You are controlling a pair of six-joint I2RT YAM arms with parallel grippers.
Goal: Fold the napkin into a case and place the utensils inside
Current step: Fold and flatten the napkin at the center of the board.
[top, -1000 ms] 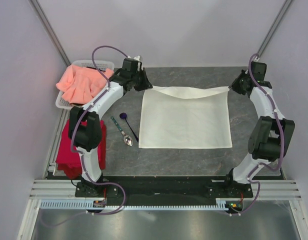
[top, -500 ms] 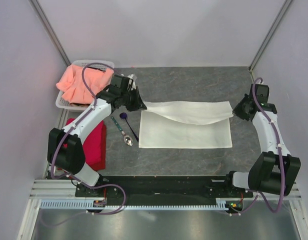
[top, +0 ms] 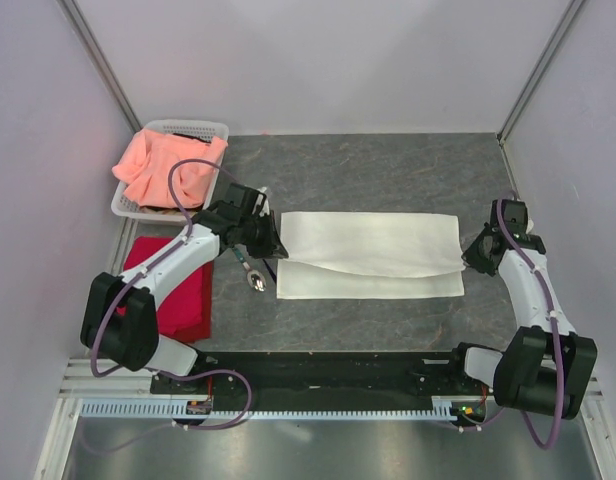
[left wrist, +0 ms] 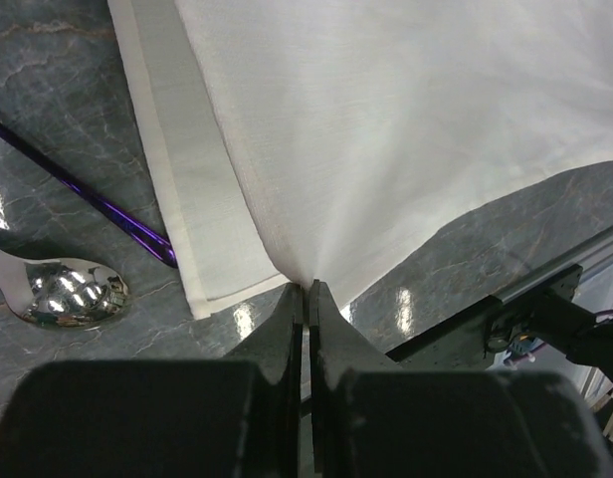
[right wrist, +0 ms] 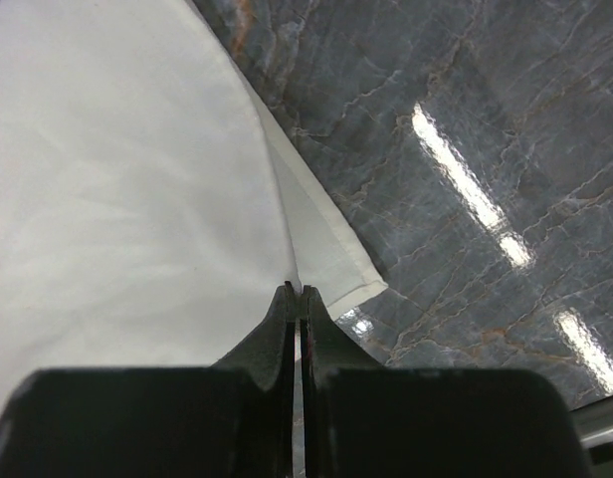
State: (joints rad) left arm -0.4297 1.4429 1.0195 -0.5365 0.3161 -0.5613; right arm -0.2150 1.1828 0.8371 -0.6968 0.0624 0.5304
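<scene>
The cream-white napkin (top: 368, 242) lies on the grey table, its far half drawn over the near half, with a strip of the lower layer (top: 368, 288) showing along the near edge. My left gripper (top: 279, 249) is shut on the upper layer's left corner (left wrist: 307, 269). My right gripper (top: 467, 263) is shut on its right corner (right wrist: 298, 279). The utensils lie just left of the napkin: a silver spoon bowl (top: 257, 283) (left wrist: 73, 294) and a slim purple handle (left wrist: 98, 199). My left arm hides the rest of them. No case shows.
A white basket (top: 203, 127) with a salmon-pink cloth (top: 163, 165) stands at the far left. A red cloth (top: 183, 295) lies at the left edge under my left arm. A black rail (top: 328, 370) runs along the near edge.
Both grippers have pulled the napkin's far edge up and toward the near side, laying it over the near half. The left arm now covers the utensils' upper ends.
</scene>
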